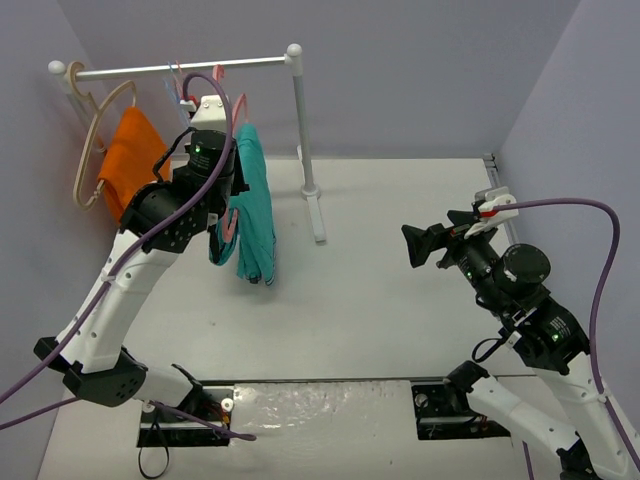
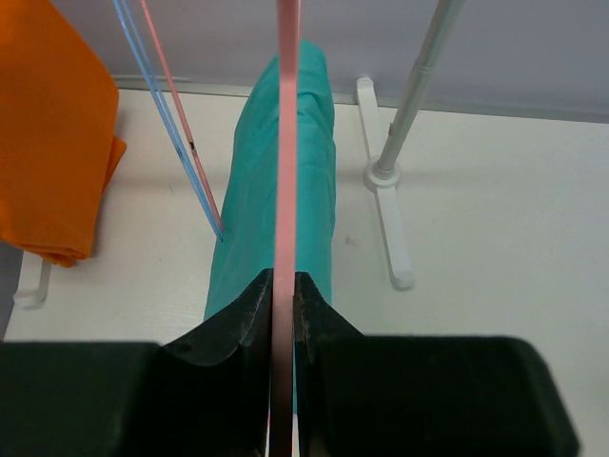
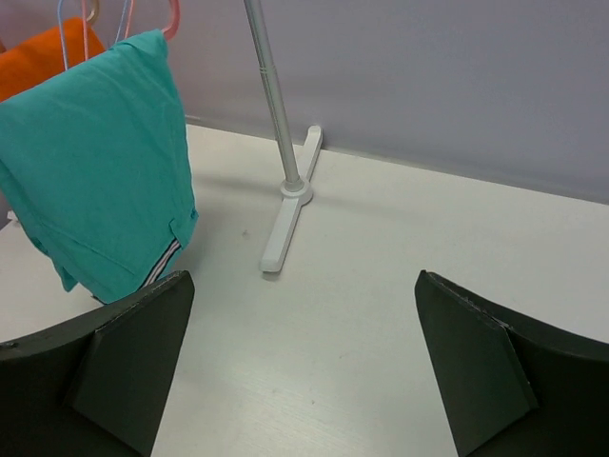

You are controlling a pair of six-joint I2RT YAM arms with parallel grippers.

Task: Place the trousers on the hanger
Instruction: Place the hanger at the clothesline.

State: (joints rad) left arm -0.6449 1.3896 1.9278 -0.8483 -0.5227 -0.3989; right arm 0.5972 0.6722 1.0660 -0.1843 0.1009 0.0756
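Observation:
The teal trousers (image 1: 257, 205) hang folded over the salmon-pink hanger (image 1: 240, 104), clear of the table, just below the rack rail. My left gripper (image 1: 228, 192) is shut on the hanger's thin pink bar (image 2: 286, 143). In the left wrist view that bar runs straight up between the closed fingers (image 2: 283, 278), with the trousers (image 2: 314, 190) draped behind it. My right gripper (image 1: 409, 247) hovers to the right, over the table and apart from the trousers. It is wide open (image 3: 304, 281) with nothing between its fingers. The trousers' striped hem (image 3: 164, 262) shows at its left.
A white rack has a top rail (image 1: 180, 68), a post (image 1: 305, 130) and a foot (image 1: 318, 215) on the table. An orange cloth (image 1: 130, 160) hangs on a thick beige hanger (image 1: 92, 140) at the left. Thin pale blue and pink hangers (image 2: 176, 133) hang beside the trousers.

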